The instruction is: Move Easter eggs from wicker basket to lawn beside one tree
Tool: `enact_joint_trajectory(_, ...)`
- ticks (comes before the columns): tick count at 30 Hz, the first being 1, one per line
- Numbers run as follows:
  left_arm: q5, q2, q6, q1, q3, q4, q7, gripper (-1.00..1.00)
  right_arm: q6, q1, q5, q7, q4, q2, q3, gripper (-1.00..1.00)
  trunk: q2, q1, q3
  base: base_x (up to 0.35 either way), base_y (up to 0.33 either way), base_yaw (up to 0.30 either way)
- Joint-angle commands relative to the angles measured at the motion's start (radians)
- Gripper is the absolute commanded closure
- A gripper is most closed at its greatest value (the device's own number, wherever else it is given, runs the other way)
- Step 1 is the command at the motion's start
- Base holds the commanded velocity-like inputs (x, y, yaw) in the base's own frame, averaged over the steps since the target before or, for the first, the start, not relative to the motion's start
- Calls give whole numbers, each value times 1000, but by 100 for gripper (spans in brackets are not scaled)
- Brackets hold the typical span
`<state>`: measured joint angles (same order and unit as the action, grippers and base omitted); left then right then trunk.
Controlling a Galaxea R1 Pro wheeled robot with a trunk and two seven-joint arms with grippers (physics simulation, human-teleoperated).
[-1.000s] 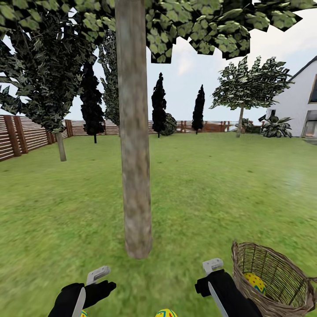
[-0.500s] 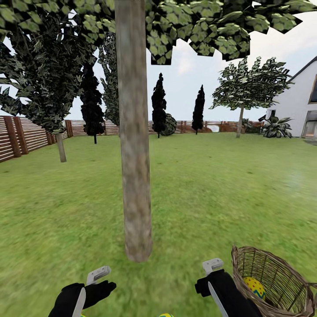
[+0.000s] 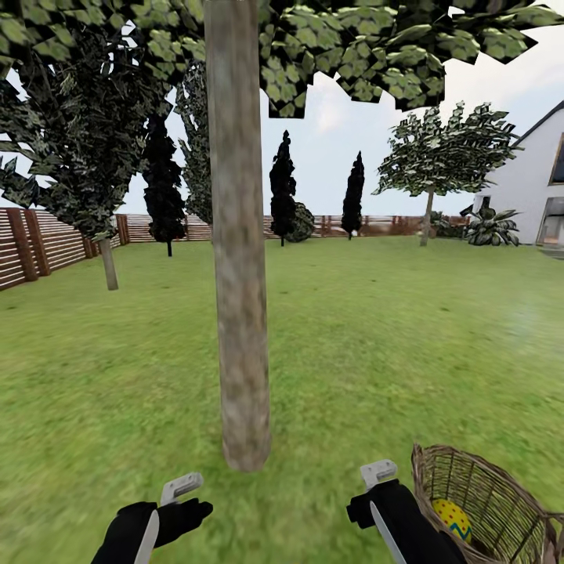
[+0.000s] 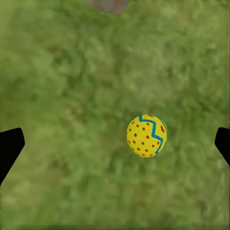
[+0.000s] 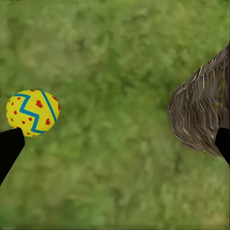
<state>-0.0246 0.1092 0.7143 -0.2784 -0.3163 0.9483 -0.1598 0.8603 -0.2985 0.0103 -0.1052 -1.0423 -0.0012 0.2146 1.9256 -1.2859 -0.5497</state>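
Camera pitch has risen since the earlier frame, dropping the wicker basket point(image 3: 489, 501) lower in view; it sits beside the right gripper, one egg point(image 3: 452, 518) inside. Two eggs point(image 4: 146, 135) point(image 5: 32, 112) lie on the lawn point(image 3: 376, 345) under both grippers point(image 4: 115, 143) point(image 5: 115, 143), fingers spread, empty. No legible markings.

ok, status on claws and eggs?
Both claws open, empty. One yellow painted egg in brown wicker basket. One egg on grass under left claw, another by right.
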Motion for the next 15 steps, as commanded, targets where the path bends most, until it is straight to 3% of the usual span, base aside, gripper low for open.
enact_joint_trajectory(1,-3,1,5,-1,-4,1,-6,-100,5,-1,0,-4,-1,0,2,-100,-7,4,2,0,0,0)
enact_joint_trajectory(6,-4,-16,6,-1,-13,21,-4,-100,5,-1,0,-4,-1,0,1,-100,-42,23,18,0,0,0)
enact_joint_trajectory(8,-5,-53,7,-1,-20,55,9,-100,5,-1,0,-4,-1,0,0,-100,-56,31,24,0,0,0)
enact_joint_trajectory(10,-1,-124,10,-1,-27,84,39,-100,5,-1,0,-4,-1,0,0,-100,-70,39,30,0,0,0)
enact_joint_trajectory(12,1,-163,13,-1,-37,94,50,-100,5,-1,1,-4,0,0,0,-100,-84,46,36,0,0,0)
enact_joint_trajectory(15,-1,-181,13,-1,-43,97,56,-100,4,-1,1,-4,0,0,0,-100,-105,58,46,0,0,0)
